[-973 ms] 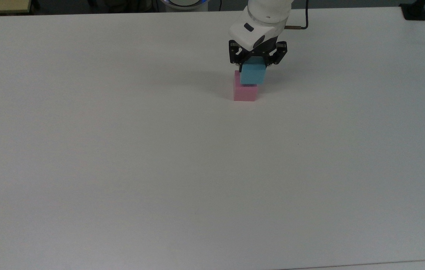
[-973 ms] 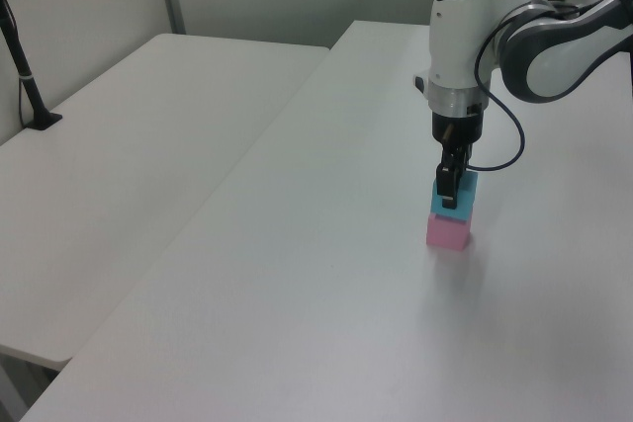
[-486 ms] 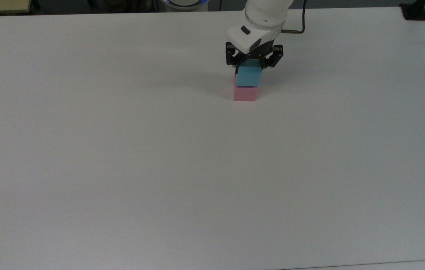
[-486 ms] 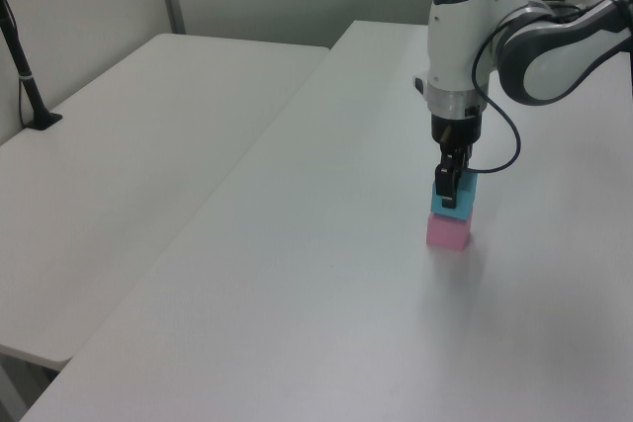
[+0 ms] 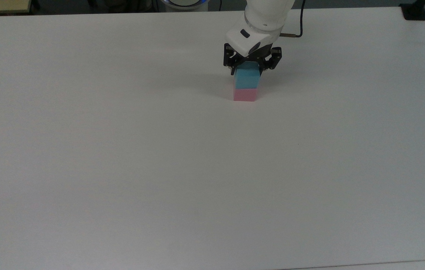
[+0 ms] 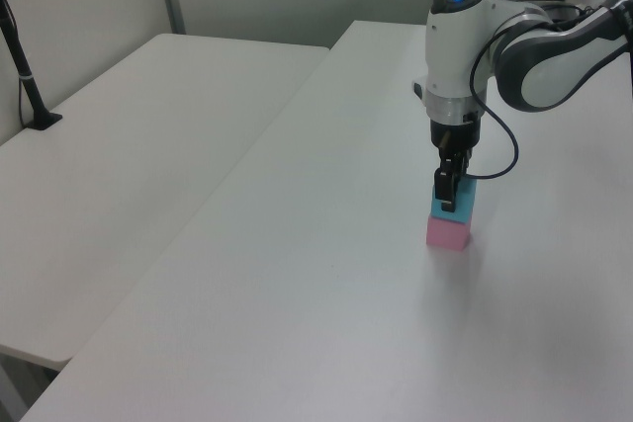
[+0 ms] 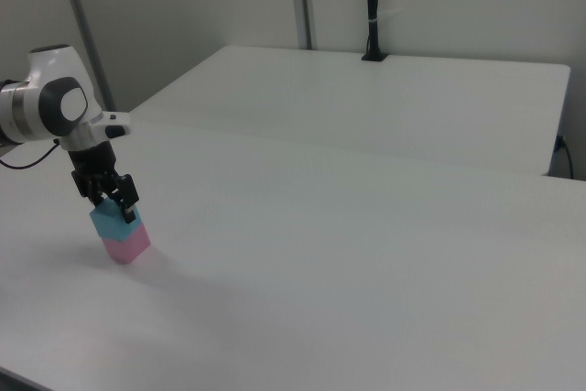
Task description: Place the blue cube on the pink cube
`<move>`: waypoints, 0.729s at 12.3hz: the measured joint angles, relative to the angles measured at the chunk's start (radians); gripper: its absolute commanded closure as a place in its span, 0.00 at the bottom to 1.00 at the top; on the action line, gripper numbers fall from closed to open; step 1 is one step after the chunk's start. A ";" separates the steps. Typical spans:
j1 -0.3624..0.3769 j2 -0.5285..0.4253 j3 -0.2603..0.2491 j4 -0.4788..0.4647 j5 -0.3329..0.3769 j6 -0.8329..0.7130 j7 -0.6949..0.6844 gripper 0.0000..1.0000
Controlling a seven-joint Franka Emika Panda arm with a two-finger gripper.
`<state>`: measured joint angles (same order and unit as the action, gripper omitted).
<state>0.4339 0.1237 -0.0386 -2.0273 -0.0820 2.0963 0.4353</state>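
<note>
Slid squarely over pink cube (offset before); blue cube seated, gripper fingers opening around it; release under way.

Two white tables stand side by side before pale partition walls.

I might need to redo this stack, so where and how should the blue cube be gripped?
Judging by its pose, grip the blue cube by two opposite upright side faces, coming straight down from above. It sits on the pink cube, so its underside is covered, while its flat sides are free. The end effector is opening around it that way now.
</note>
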 measured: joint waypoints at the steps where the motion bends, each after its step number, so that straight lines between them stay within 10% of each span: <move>1: 0.000 0.000 0.000 0.000 0.000 0.000 0.000 0.00; 9: -0.023 -0.047 -0.006 0.150 -0.002 -0.189 -0.017 0.00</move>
<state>0.4111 0.0764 -0.0446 -1.8774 -0.0843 1.9075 0.4180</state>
